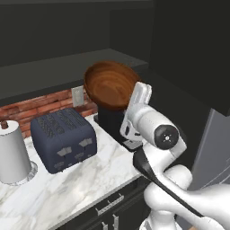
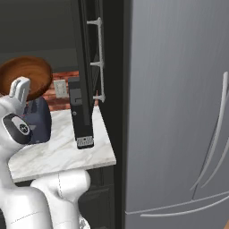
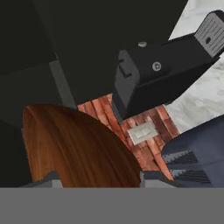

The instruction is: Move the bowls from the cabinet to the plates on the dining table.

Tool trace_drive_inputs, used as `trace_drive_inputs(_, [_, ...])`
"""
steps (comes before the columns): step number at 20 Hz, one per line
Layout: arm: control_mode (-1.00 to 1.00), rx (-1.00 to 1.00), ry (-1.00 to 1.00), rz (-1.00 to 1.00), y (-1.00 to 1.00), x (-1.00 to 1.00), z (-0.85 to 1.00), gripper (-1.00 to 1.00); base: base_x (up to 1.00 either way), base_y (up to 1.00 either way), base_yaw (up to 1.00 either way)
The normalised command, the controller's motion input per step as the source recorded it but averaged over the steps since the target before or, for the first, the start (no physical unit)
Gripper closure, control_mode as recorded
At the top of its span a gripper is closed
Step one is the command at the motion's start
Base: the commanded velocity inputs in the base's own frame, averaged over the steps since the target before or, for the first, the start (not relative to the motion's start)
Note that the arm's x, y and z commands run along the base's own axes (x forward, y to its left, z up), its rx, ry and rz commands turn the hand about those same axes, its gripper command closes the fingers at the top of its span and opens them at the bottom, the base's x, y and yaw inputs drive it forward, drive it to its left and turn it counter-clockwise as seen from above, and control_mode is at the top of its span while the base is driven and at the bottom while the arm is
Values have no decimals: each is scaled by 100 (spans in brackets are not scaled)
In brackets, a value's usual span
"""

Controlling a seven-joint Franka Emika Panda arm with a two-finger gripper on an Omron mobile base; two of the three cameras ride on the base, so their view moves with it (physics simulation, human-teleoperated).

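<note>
Round, deep wooden bowl (image 1: 110, 84), reddish-brown with dark grain, tilted on edge above the ribbed navy toaster (image 1: 64, 138); gripper (image 3: 98, 177) clamped on its rim, below the dark cabinet (image 1: 54, 31).

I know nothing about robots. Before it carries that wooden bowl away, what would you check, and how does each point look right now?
1. Bowl lifted clear of the counter: ok, it sits tilted in the air above the toaster.
2. Gripper closed on the bowl: ok, the fingers straddle its rim in the hand view.
3. Grip firm enough for the tilt: cannot tell.
4. Bowl clear of the black coffee machine: cannot tell, they overlap.
5. Open cabinet door out of the path: cannot tell.
</note>
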Motion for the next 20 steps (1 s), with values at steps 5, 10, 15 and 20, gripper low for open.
trace_drive_inputs(5, [-100,-1,0,1,-44,-98,-42,100,0,0,0])
trace_drive_inputs(10, [-100,-4,0,0,-46,-69,-66,100,0,0,0])
trace_drive_inputs(15, [-100,-6,0,0,-47,-26,-72,100,0,0,0])
trace_drive_inputs(20, [-100,-6,0,0,-50,-1,-70,100,0,0,0])
